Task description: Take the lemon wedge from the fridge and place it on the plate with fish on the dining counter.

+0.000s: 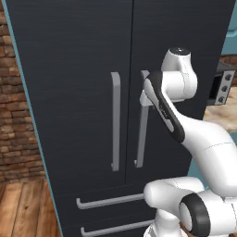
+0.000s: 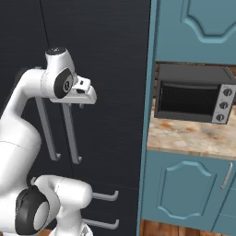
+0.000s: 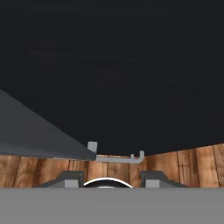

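Pincer clamped on the fridge's right door handle; no readable writing anywhere.

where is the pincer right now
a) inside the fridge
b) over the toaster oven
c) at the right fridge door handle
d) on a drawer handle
c: the pincer sits at the top of the right door handle of the closed fridge, well above the drawers and left of the toaster oven.
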